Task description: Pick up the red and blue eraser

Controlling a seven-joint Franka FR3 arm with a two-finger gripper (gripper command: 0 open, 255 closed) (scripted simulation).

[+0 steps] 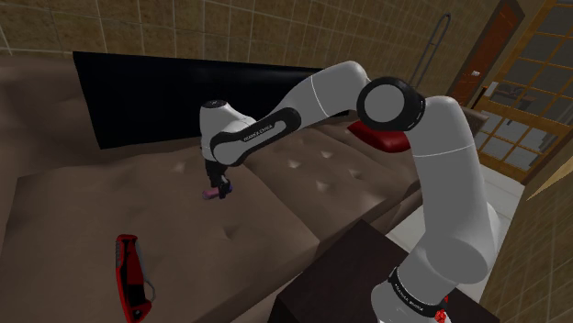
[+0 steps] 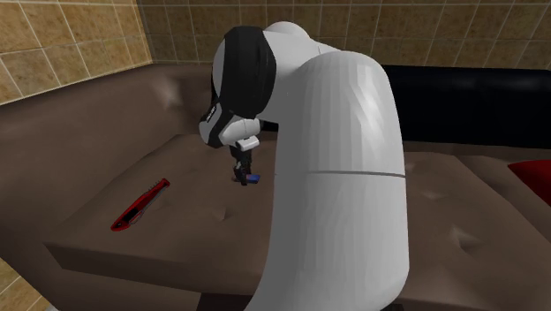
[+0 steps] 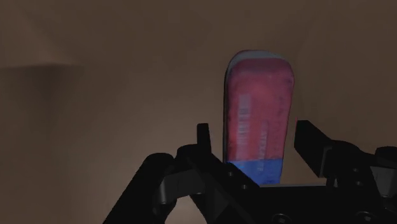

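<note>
The eraser (image 3: 259, 108) is a flat block, red over most of its length with a blue end nearest the palm. It sits between the two black fingers of my gripper (image 3: 254, 137), which is open around it, and its red end sticks out past the fingertips. In the shoulder view the gripper (image 1: 217, 186) points down over the brown cushioned seat (image 1: 110, 211) with the eraser (image 1: 217, 194) at its tips, just above the surface. In the second exterior view the gripper (image 2: 241, 170) shows with the eraser's blue end (image 2: 253, 178) beside it.
A red-handled folding tool (image 1: 130, 275) (image 2: 139, 205) lies on the seat nearer the front edge. A red cushion (image 1: 381, 138) (image 2: 532, 177) rests behind the arm's elbow. A black area (image 1: 147, 92) runs along the seat's back. The dark stand (image 1: 358, 275) is at lower right.
</note>
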